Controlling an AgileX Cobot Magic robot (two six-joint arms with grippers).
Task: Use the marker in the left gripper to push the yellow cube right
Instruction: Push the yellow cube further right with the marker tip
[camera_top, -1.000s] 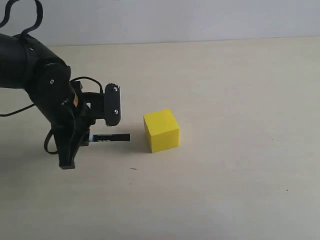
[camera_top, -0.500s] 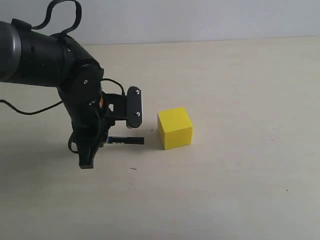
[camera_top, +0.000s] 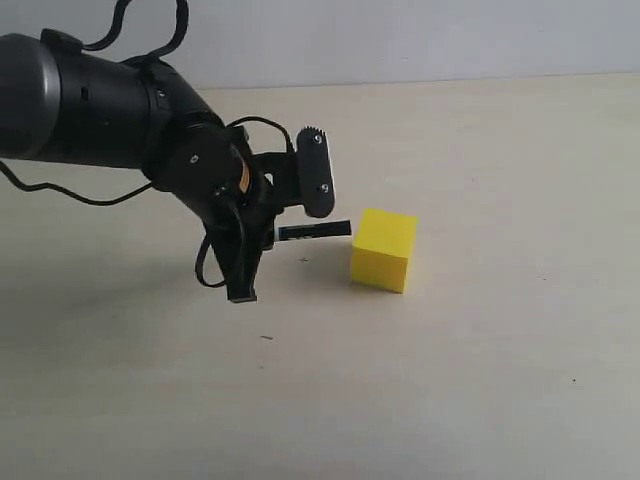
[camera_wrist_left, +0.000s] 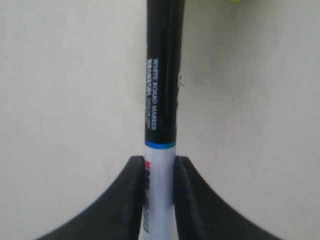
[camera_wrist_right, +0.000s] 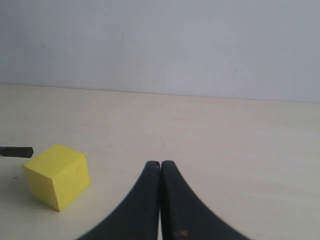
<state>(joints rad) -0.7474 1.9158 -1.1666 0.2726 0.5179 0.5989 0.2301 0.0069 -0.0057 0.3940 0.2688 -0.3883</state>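
Note:
The yellow cube (camera_top: 384, 250) rests on the beige table, turned slightly, just right of centre in the exterior view. My left gripper (camera_top: 272, 235) is shut on the marker (camera_top: 313, 231), which points right with its black tip at the cube's upper left edge. In the left wrist view the marker (camera_wrist_left: 161, 100) runs out from between the closed fingers (camera_wrist_left: 135, 195), and a sliver of the yellow cube (camera_wrist_left: 239, 1) shows at the frame edge. The right wrist view shows the cube (camera_wrist_right: 57, 175), the marker tip (camera_wrist_right: 17, 151) beside it, and my right gripper (camera_wrist_right: 160, 165) shut with nothing in it.
The beige table (camera_top: 480, 380) stretches flat all round the cube, with a pale wall (camera_top: 400, 35) behind its far edge. The left arm's black cable (camera_top: 60, 190) trails off to the left.
The left arm has swept right and lifted a little, carrying the marker. The cube has slid right and turned slightly.

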